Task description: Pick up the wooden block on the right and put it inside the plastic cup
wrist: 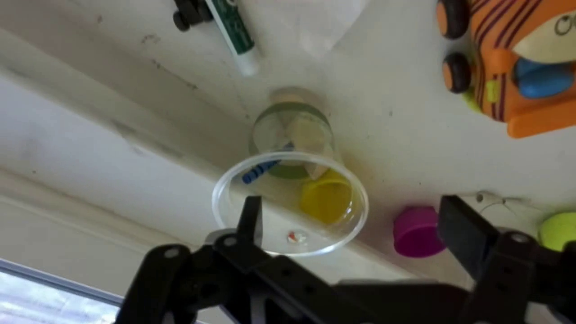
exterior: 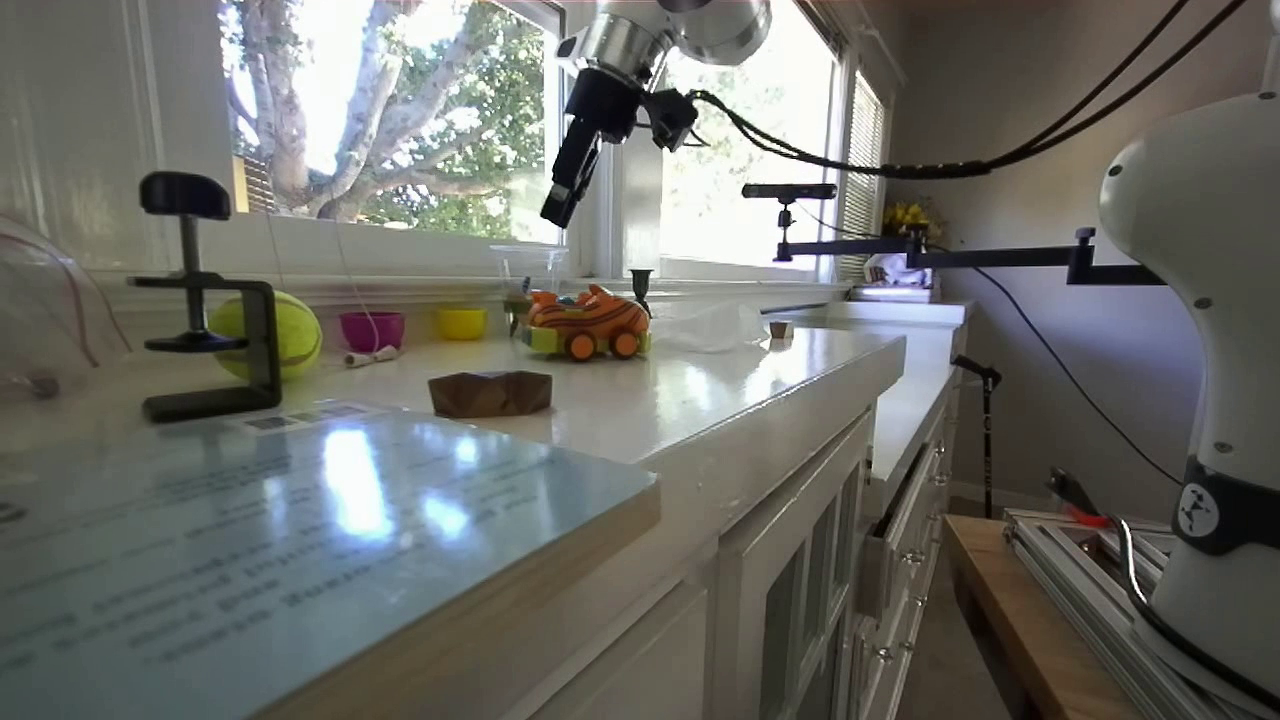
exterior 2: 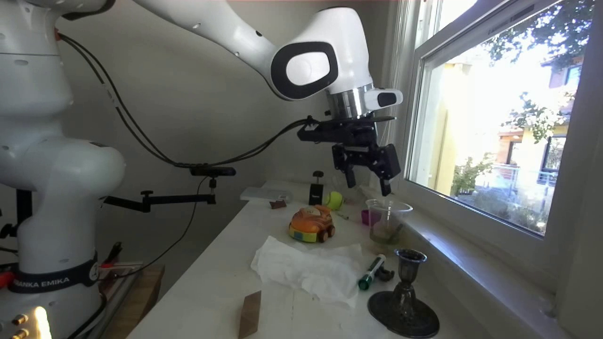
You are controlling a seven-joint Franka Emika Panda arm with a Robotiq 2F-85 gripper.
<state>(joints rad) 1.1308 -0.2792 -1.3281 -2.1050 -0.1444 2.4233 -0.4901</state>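
Note:
A small tan wooden block [exterior: 781, 329] lies at the near end of the counter in an exterior view [exterior 2: 249, 314], far from the gripper. A small magenta plastic cup [wrist: 418, 231] sits by the window sill, also in both exterior views [exterior: 372, 330] [exterior 2: 371, 217]. A clear plastic cup [wrist: 288, 156] stands nearer the gripper [exterior 2: 391, 214]. A blue ridged stick [wrist: 261, 172] and a pale tan wood-like piece [wrist: 310, 132] show through its wall. My gripper [wrist: 351, 202] [exterior: 557, 215] is wide open and empty, above the clear cup's rim and the magenta cup [exterior 2: 368, 187].
An orange toy car [exterior 2: 312, 223], white crumpled plastic [exterior 2: 308, 270], green marker [exterior 2: 372, 272] and metal candlestick [exterior 2: 404, 301] share the counter. A darker brown piece [exterior: 490, 394], black clamp [exterior: 210, 300], tennis ball [exterior: 300, 335] and yellow cup [exterior: 461, 323] sit farther along. The window borders it.

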